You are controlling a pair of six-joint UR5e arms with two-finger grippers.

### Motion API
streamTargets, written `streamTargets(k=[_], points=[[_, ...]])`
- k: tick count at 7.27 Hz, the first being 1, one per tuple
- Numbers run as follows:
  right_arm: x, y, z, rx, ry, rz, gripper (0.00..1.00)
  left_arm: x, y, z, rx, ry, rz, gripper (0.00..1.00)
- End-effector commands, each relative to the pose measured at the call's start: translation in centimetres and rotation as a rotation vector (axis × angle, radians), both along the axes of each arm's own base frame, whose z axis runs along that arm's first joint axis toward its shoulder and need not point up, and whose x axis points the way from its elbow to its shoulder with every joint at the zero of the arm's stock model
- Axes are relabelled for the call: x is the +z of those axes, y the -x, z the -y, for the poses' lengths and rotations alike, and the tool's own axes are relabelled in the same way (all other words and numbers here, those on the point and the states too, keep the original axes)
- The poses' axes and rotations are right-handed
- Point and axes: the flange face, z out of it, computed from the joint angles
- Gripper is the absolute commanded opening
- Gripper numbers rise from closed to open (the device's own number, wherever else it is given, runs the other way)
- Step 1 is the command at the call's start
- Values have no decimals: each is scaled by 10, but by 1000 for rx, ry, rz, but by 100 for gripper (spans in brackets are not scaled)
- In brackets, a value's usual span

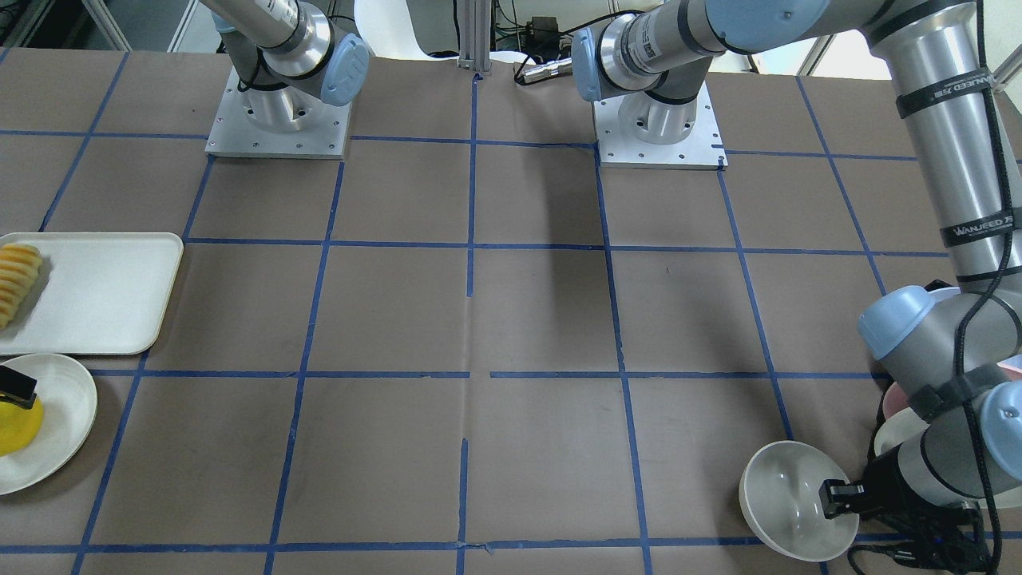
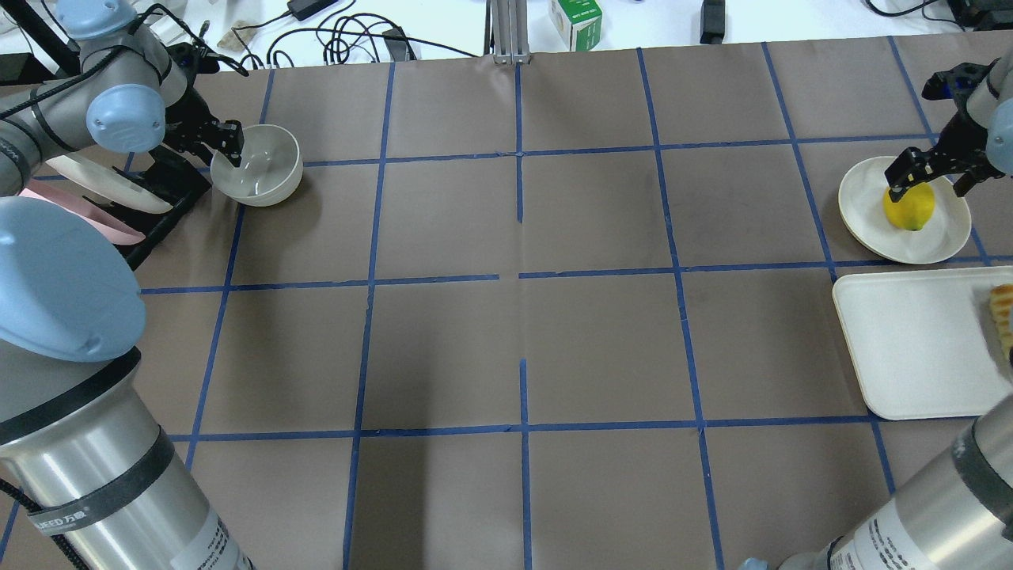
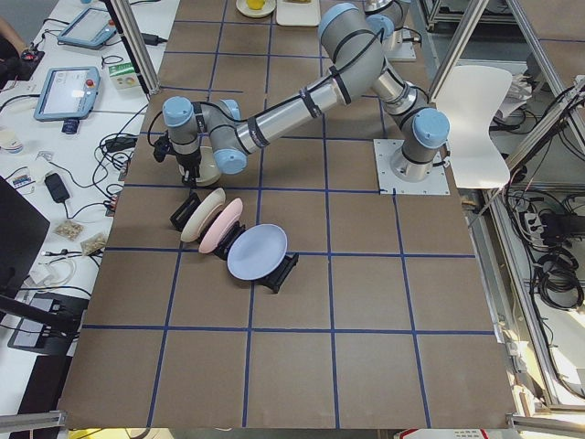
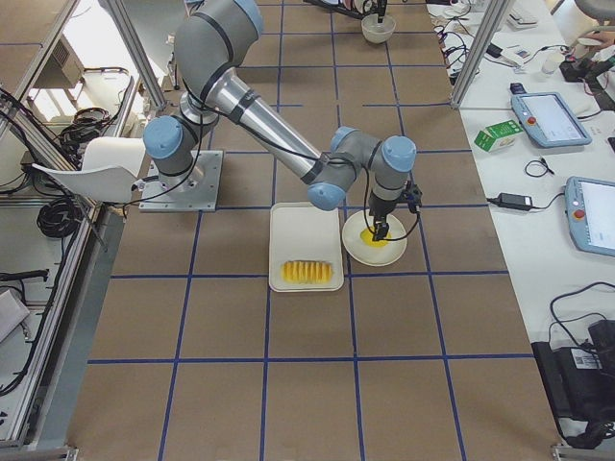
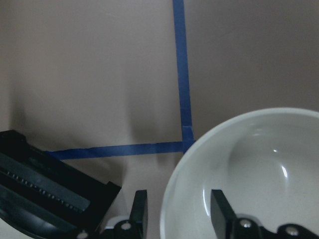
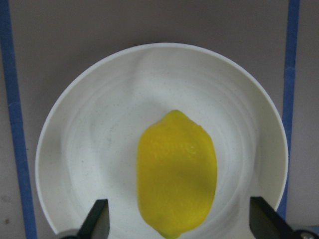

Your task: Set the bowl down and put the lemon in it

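The off-white bowl (image 2: pixel 261 170) stands on the table at the far left, beside the dish rack; it also shows in the front view (image 1: pixel 786 495). My left gripper (image 2: pixel 232 146) is open, its jaws straddling the bowl's near rim (image 5: pixel 259 174), one finger outside and one inside, with gaps on both sides. The yellow lemon (image 2: pixel 908 207) lies on a shallow off-white plate (image 2: pixel 950 229) at the far right. My right gripper (image 2: pixel 927 184) is open just above it, and the lemon (image 6: pixel 177 172) sits between the wide-spread fingers.
A white rectangular tray (image 2: pixel 918 340) with ridged pale-orange sliced food (image 1: pixel 16 279) lies next to the plate. A black rack (image 3: pixel 228 242) holding cream, pink and blue plates stands by the bowl. The brown table (image 2: pixel 522 317) is marked with blue tape lines.
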Motion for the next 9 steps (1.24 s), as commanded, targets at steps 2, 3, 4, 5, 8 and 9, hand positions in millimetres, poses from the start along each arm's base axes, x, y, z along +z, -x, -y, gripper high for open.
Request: streamTargets(k=[2, 3, 4, 5, 8, 9], points=[[-35, 5, 8, 4, -3, 3, 100, -8, 0, -2, -6, -19, -6, 24], [-33, 5, 9, -1, 8, -2, 70, -5, 0, -2, -6, -16, -5, 3], [-28, 6, 11, 10, 14, -6, 36, -1, 3, -2, -7, -9, -21, 0], [-25, 6, 10, 8, 11, -9, 8, 1, 5, -3, -6, -7, -36, 0], [26, -5, -6, 13, -12, 6, 0, 12, 11, -6, -10, -16, -49, 0], [48, -16, -11, 16, -11, 7, 0, 15, 10, -8, -6, -20, -73, 0]])
